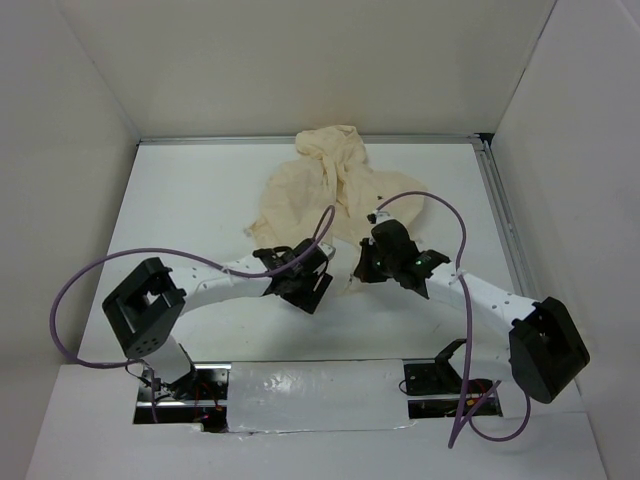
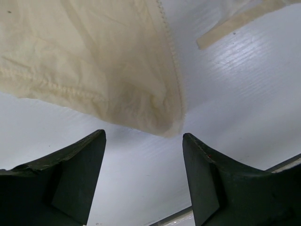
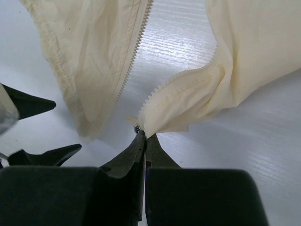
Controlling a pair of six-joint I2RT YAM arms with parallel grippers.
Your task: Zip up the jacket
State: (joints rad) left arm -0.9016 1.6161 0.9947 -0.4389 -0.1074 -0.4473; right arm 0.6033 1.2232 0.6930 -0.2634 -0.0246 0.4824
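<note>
The right jaws were pinched tight on the bottom corner of one zipper edge of the jacket (image 3: 225, 70); the left jaws stood wide apart, holding nothing, the other hem corner at their 12 o'clock. The unzipped jacket lay crumpled on the desk (image 1: 180, 210) toward 12 o'clock.

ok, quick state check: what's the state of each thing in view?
jacket: unzipped, crumpled on the table.
zipper: open, its two tooth rows apart.
left pincer: open, empty, at the jacket's lower corner.
right pincer: shut on the jacket's edge at the zipper's bottom end.
</note>
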